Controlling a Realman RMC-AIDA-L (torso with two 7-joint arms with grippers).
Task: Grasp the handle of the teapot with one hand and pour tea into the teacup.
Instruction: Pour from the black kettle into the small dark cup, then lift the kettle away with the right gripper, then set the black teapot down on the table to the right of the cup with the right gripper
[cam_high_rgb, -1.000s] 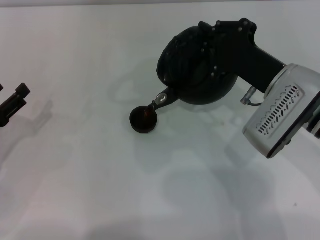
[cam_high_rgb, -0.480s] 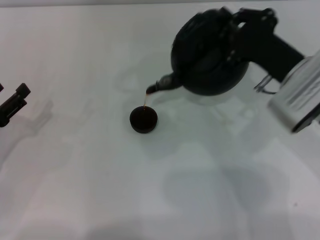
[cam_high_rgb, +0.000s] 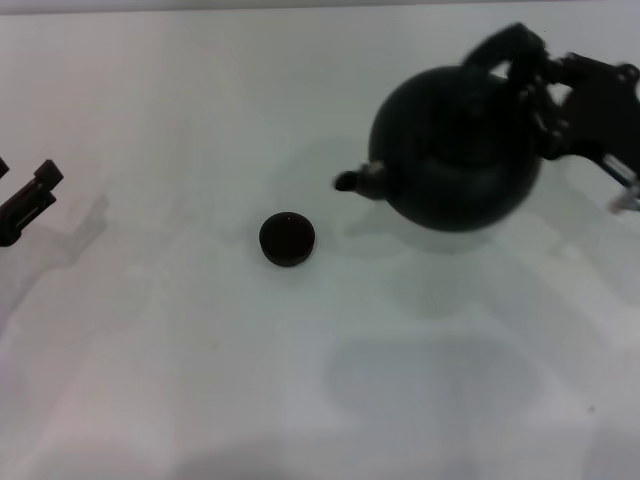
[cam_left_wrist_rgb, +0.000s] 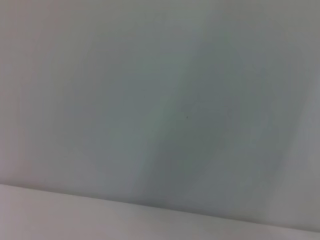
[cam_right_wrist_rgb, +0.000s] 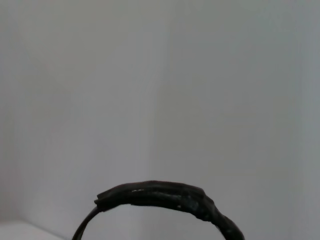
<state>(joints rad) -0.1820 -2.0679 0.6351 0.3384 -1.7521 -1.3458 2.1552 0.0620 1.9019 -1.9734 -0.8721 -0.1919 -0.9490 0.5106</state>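
Note:
The round matte-black teapot (cam_high_rgb: 460, 160) hangs above the white table at the right, nearly level, its stubby spout (cam_high_rgb: 357, 180) pointing left toward the cup. My right gripper (cam_high_rgb: 535, 75) is shut on the black arched handle (cam_high_rgb: 500, 50) at the pot's top right. The handle also shows in the right wrist view (cam_right_wrist_rgb: 160, 197). The tiny dark teacup (cam_high_rgb: 287, 238) stands on the table left of and below the spout, apart from it, with dark tea inside. My left gripper (cam_high_rgb: 25, 200) is parked at the far left edge.
The white table (cam_high_rgb: 200, 380) spreads around the cup with nothing else on it. The left wrist view shows only a plain pale surface.
The teapot has tipped back from pouring to nearly level and moved right and away from the cup. The tea stream has stopped. The left arm has not moved.

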